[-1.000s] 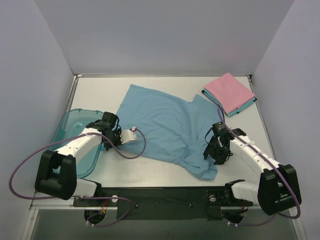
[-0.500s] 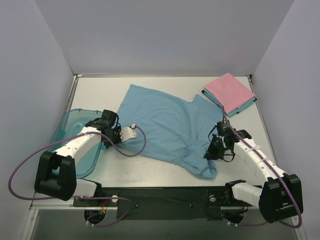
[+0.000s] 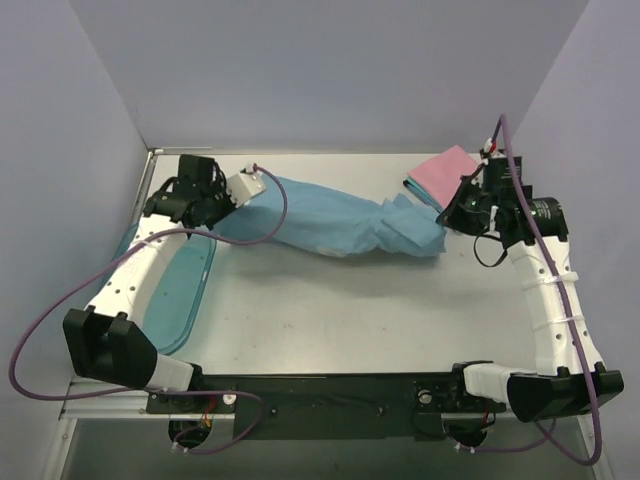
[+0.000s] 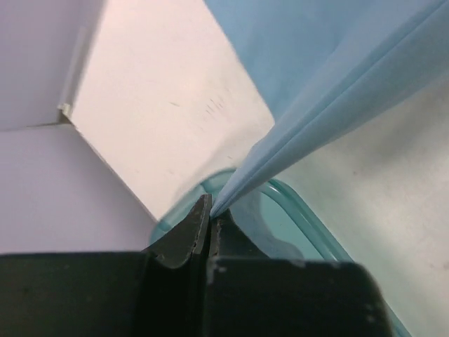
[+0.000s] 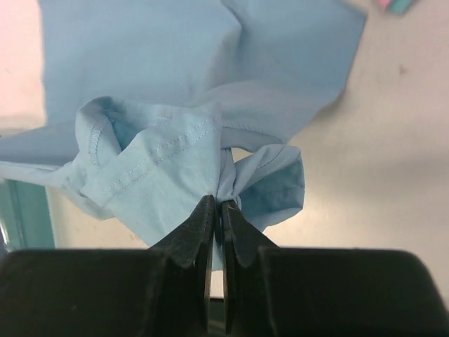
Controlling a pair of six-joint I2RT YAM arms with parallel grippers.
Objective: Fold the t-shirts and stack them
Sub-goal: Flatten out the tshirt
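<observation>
The light blue t-shirt [image 3: 335, 222] hangs stretched above the table between both grippers, its far part still on the table. My left gripper [image 3: 222, 203] is shut on its left edge, raised at the back left; the wrist view shows taut cloth [image 4: 330, 91] running from the closed jaws [image 4: 210, 214]. My right gripper [image 3: 452, 220] is shut on a bunched hem at the back right; the wrist view shows gathered cloth [image 5: 161, 161] pinched at the tips [image 5: 217, 205]. A folded pink t-shirt [image 3: 452, 181] lies on a folded teal one [image 3: 492, 212] at the back right corner.
A translucent teal plastic bin [image 3: 180, 285] lies at the left edge of the table, seen also under the left gripper [image 4: 309, 225]. White walls close the table on the left, back and right.
Both grippers have lifted the near edge of the blue t-shirt off the table and carried it up and toward the back, pulling apart. That edge went from lying spread flat to hanging stretched between them.
</observation>
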